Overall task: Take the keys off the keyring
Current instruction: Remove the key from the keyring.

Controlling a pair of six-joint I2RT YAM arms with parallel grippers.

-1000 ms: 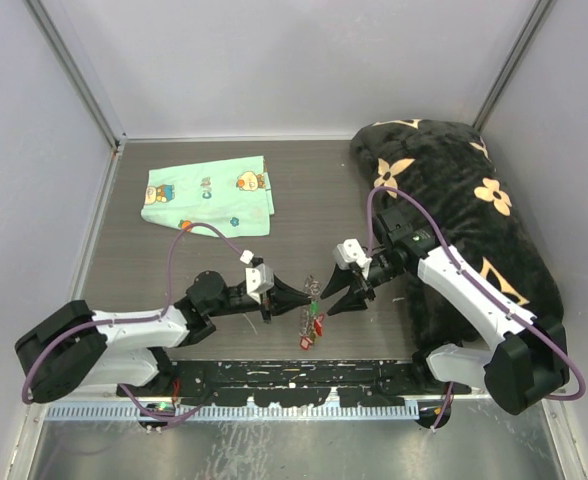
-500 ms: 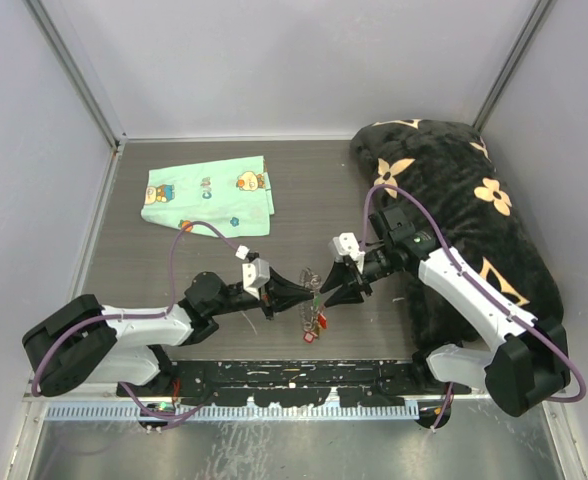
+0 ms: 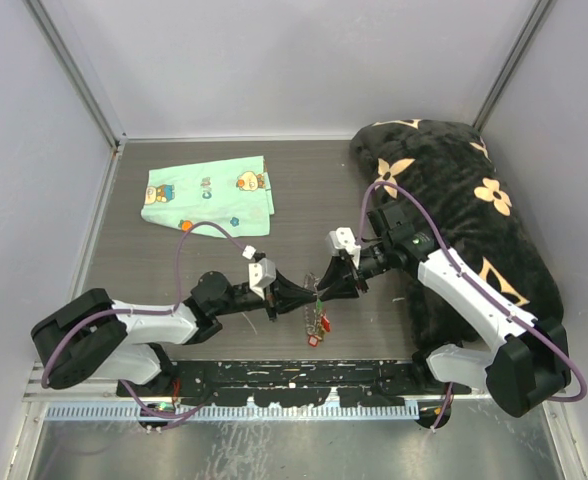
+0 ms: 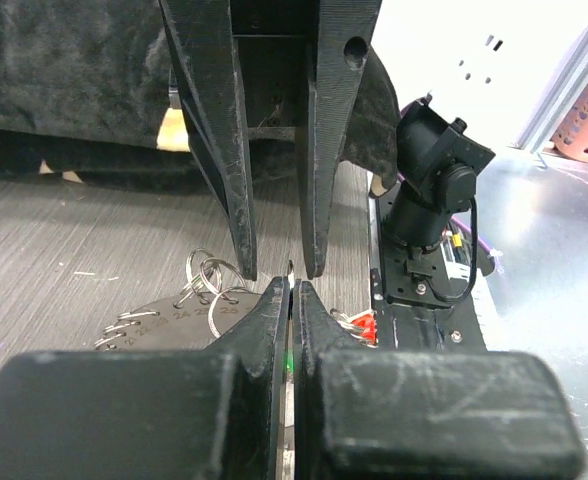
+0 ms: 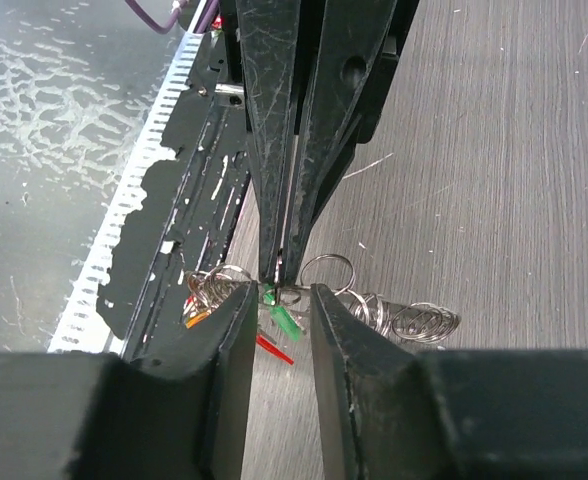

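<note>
Pinching a thin wire, the left gripper (image 3: 299,290) sits fully closed near the middle of the table's (image 3: 174,270) near edge. The wire looks like the keyring (image 3: 311,304) itself, though it is too fine to be sure. The right gripper (image 5: 279,300) meets it tip to tip, jaws apart, straddling a green key (image 5: 284,320) with nothing clamped. The other keys (image 3: 317,326) trail down towards the table.

Risks:
- The right fingers may nip the ring along with the key.
- A pull may drag the wire out of the left pinch and drop the bunch.
</note>
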